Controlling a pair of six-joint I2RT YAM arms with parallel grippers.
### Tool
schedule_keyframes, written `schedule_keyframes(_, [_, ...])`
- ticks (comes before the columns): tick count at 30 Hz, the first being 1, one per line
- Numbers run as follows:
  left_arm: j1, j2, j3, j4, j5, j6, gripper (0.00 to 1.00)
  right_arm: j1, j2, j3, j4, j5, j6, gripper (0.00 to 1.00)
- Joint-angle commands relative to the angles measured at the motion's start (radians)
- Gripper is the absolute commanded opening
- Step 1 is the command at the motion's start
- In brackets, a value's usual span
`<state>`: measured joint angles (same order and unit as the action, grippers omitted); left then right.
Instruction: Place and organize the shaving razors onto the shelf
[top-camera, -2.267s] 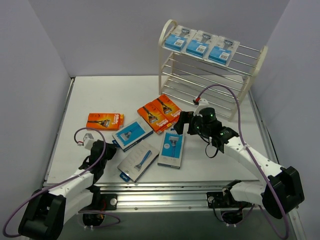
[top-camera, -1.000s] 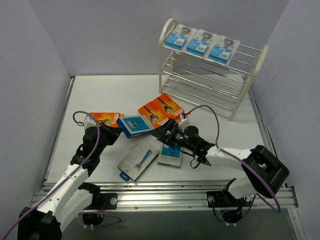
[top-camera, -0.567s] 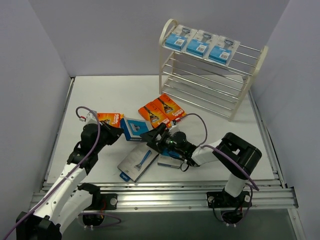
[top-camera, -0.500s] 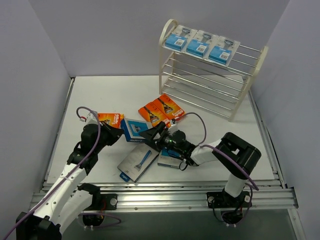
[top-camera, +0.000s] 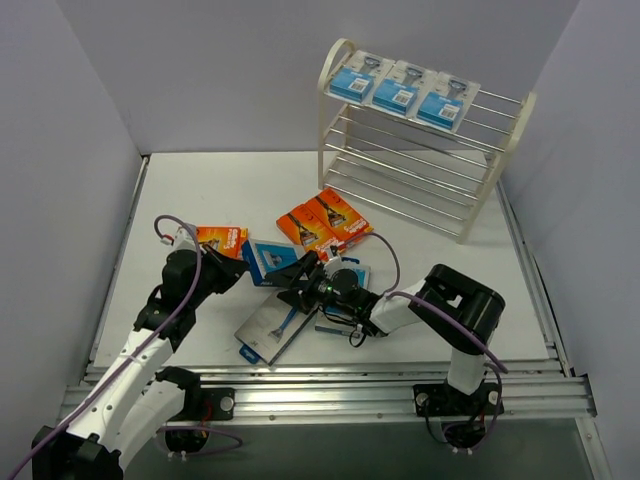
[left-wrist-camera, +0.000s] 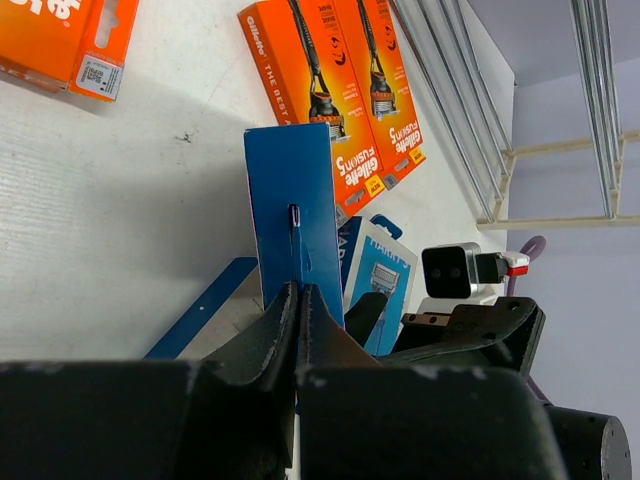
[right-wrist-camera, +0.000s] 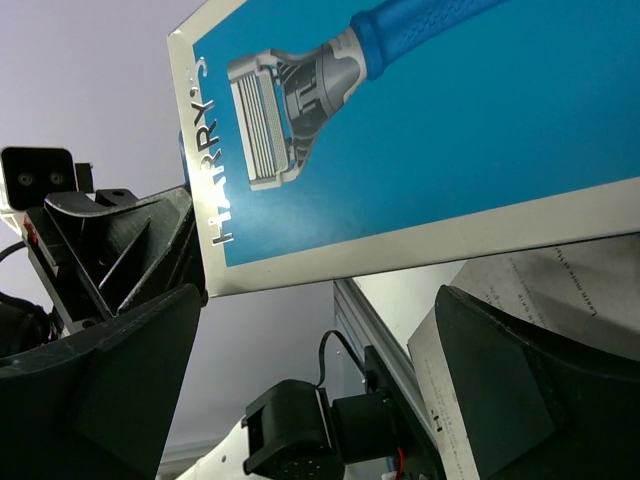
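My left gripper (top-camera: 243, 266) (left-wrist-camera: 298, 290) is shut on the edge of a blue razor pack (top-camera: 268, 258) (left-wrist-camera: 294, 195) and holds it up off the table. From the right, my right gripper (top-camera: 299, 285) (right-wrist-camera: 320, 295) stands open at that same pack (right-wrist-camera: 400, 120), whose lower edge lies level with the fingertips. On the table lie one orange box (top-camera: 218, 240), two orange boxes side by side (top-camera: 322, 222) (left-wrist-camera: 340, 90), a grey pack (top-camera: 272, 325) and a blue-white pack (top-camera: 340, 318) (left-wrist-camera: 385, 285). The cream shelf (top-camera: 500, 160) carries three blue packs (top-camera: 397, 88) on its top tier.
The shelf stands at the back right, its lower wire tiers (top-camera: 400, 175) bare. Grey walls close in the left, back and right. A metal rail (top-camera: 380, 385) runs along the near edge. The right arm (top-camera: 450, 300) reaches over the blue-white pack.
The right gripper has swung left across the table up to the pack in my left gripper. The left gripper has kept its hold and moved up.
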<state>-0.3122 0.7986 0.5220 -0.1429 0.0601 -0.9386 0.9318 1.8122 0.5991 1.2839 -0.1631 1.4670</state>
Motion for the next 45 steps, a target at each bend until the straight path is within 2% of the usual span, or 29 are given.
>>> schedule_keyframes(1, [0.001, -0.021, 0.015, 0.014, 0.035, 0.008, 0.02, 0.009, -0.010, 0.030, 0.114, 0.045, 0.022, 1.00])
schedule_keyframes(7, [0.001, -0.032, 0.007, 0.020, 0.096, -0.025, 0.02, -0.010, -0.008, 0.050, 0.097, 0.071, 0.015, 1.00])
schedule_keyframes(19, [-0.001, -0.134, -0.030, -0.090, 0.129, -0.023, 0.02, -0.047, -0.028, 0.107, 0.049, 0.100, -0.010, 0.99])
schedule_keyframes(24, [-0.007, -0.159, -0.062, -0.112, 0.126, -0.028, 0.02, -0.059, -0.053, 0.119, 0.014, 0.097, -0.025, 0.93])
schedule_keyframes(33, [-0.007, -0.159, -0.106, -0.089, 0.112, -0.046, 0.02, -0.070, -0.082, 0.116, 0.017, 0.094, -0.037, 0.74])
schedule_keyframes(43, [-0.008, -0.127, -0.154, -0.012, 0.106, -0.095, 0.02, -0.071, -0.120, 0.105, 0.026, 0.083, -0.060, 0.43])
schedule_keyframes(45, [-0.008, -0.121, -0.157, 0.003, 0.104, -0.103, 0.02, -0.071, -0.122, 0.103, 0.028, 0.080, -0.063, 0.42])
